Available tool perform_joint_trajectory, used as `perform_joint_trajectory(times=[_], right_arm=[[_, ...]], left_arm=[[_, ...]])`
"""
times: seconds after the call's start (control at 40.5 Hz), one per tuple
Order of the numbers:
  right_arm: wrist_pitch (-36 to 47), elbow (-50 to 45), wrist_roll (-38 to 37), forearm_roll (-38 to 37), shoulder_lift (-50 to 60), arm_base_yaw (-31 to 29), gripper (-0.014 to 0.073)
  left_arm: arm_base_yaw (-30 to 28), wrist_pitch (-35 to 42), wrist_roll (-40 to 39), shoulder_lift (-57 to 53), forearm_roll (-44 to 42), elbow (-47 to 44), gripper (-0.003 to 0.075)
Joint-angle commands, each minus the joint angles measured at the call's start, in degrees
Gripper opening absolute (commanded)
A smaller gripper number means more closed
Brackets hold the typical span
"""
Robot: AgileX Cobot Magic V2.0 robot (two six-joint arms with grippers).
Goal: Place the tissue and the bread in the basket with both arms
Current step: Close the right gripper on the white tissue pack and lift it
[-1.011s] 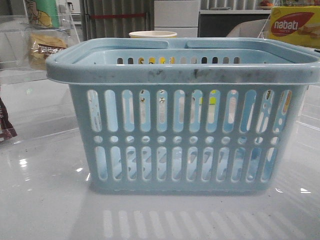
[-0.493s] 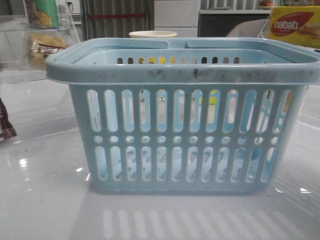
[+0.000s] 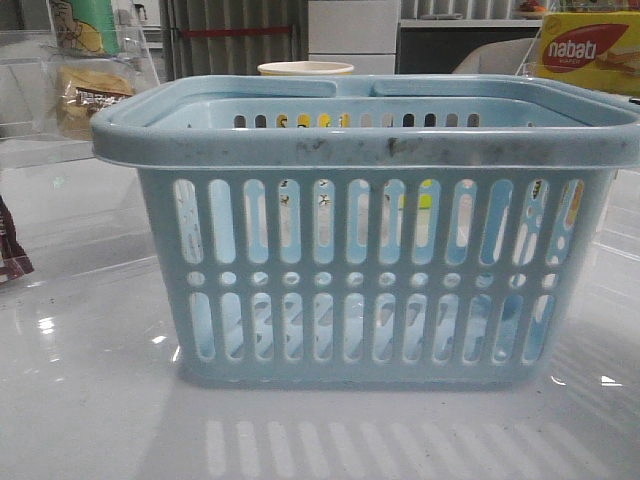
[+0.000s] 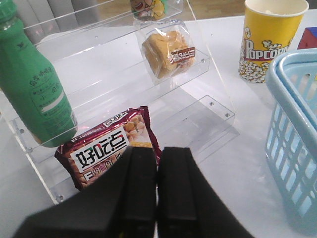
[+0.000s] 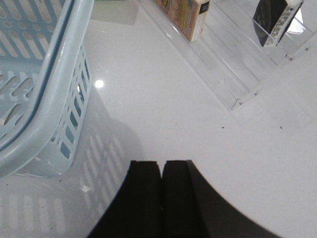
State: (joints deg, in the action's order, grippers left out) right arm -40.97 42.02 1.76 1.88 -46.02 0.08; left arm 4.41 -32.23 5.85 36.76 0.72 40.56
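The light-blue basket (image 3: 380,150) fills the middle of the front view; no gripper shows there. The bread (image 4: 168,53), golden-brown in a clear wrapper, lies on the upper step of a clear acrylic shelf (image 4: 208,106); it also shows in the front view (image 3: 88,97). My left gripper (image 4: 157,151) is shut and empty, in front of that shelf and apart from the bread. The tissue (image 5: 275,20), a small dark packet with pale patches, stands on another clear shelf. My right gripper (image 5: 162,163) is shut and empty above bare table, beside the basket's corner (image 5: 39,99).
A green bottle (image 4: 34,89) and a dark red snack wrapper (image 4: 106,146) sit on the left shelf near my left gripper. A popcorn cup (image 4: 270,39) stands behind the basket. A tan box (image 5: 185,15) sits near the tissue. A nabati box (image 3: 590,50) stands at back right.
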Motion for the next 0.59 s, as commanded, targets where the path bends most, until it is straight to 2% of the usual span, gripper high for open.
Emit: perform_joint_trajectory(times=[0.0,0.123,0.197,0.247,0.567], right_arm=[[4.1,2.0,0.4,0.0,-0.8,-0.2,0.0143],[5.2,2.0,0.4,0.0,-0.8,-0.2,0.0391],[5.5,2.0,0.4,-0.1,-0.8,-0.2,0.0484],[5.8,2.0,0.4,-0.1,-0.8,-0.2,0.0505],[6.0,2.0,0.4,-0.1,-1.3,-0.2,0.0503]], left_arm=[[0.4,4.3,-0.5,1.4,1.3,1.6,0.0314],[0.4,4.9,-0.5,2.2,1.8,1.6,0.0494],[0.4,5.0,-0.5,2.2,1.8,1.6,0.0520],[0.4,5.1,-0.5,2.2,1.8,1.6,0.0518],[0.4,5.3,-0.5,2.2,1.8,1.6,0.0518]])
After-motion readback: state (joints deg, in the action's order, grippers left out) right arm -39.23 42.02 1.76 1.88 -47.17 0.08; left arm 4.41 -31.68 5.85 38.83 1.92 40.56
